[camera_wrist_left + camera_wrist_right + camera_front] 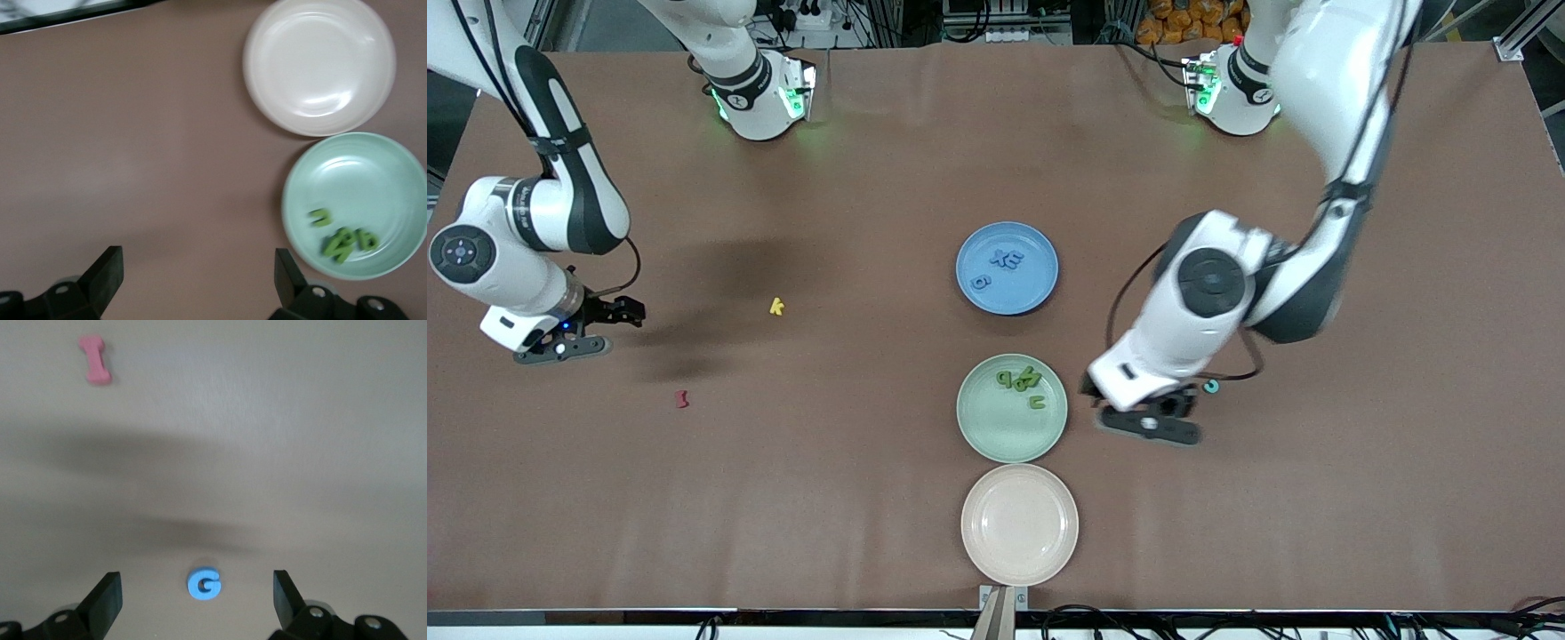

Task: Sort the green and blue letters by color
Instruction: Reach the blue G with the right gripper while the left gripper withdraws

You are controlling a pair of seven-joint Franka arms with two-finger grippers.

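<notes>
Brown matte paper covers the table. Over it, the left gripper (1149, 425) hangs with fingers wide apart and empty, just beside the glossy green plate (985, 436) holding chunky green letters (1021, 380). The right gripper (576, 331), equally spread and empty, hovers over a blue G (204, 584). More blue letters (998, 265) lie in the round blue plate (1033, 293).

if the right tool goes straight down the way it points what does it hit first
Most likely the blue G: it lies on the table midway between the open fingers of the right tool. Depth is unclear, so the fingertips may reach the brown table beside it.
</notes>
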